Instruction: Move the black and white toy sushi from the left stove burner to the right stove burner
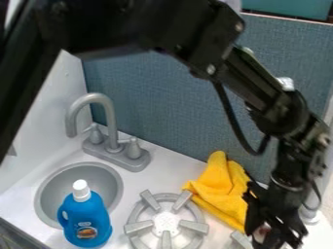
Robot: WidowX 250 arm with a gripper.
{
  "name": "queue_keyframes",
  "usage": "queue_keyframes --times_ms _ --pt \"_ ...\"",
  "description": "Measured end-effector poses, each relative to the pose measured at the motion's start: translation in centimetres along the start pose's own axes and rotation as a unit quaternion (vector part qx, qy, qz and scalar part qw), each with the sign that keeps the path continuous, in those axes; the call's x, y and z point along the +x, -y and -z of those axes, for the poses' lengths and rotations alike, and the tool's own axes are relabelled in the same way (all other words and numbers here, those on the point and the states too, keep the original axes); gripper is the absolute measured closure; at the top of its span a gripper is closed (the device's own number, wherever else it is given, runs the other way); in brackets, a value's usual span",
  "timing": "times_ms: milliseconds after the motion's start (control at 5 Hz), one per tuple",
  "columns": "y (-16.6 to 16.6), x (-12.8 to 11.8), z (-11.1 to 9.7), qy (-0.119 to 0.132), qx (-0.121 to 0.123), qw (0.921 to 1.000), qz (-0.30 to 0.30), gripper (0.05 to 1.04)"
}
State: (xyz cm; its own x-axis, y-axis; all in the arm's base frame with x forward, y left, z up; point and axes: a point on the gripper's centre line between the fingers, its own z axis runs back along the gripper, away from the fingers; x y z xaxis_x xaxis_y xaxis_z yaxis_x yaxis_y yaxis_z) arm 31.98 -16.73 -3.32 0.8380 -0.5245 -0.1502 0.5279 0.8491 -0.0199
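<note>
Black, the pincer (270,238) is hanging at the lower right; its opening and any hold cannot be told. Just beside it, a yellow cloth (224,192) is lying bunched, its peak perhaps leaning on the panel (175,107). Left of the burner (193,226), a capped blue bottle (86,219), contents hidden, is standing upright by the grey basin (107,182).

Black arm (255,82) arched over, pincer (277,238) low down.

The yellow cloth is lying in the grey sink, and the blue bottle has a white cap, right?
The yellow cloth isn't in the grey sink: the camera view shows it on the white counter, beside the burner. The blue bottle does have a white cap.
</note>
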Motion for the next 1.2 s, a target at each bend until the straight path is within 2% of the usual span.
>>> queue_keyframes --times_ms 200,400,600,1000,1200 --pt "1.0 -0.2 1.1 -0.025 0.014 0.9996 0.003 0.541" --pt "0.8 0.0 1.8 -0.036 0.023 0.9991 -0.004 0.541" --pt "0.6 0.6 2.8 -0.025 0.029 0.9993 0.000 0.541" --pt "1.1 1.6 3.3 0.008 0.010 0.9997 0.018 0.541" --pt "0.8 1.4 3.6 0.005 0.020 0.9998 -0.002 0.470"
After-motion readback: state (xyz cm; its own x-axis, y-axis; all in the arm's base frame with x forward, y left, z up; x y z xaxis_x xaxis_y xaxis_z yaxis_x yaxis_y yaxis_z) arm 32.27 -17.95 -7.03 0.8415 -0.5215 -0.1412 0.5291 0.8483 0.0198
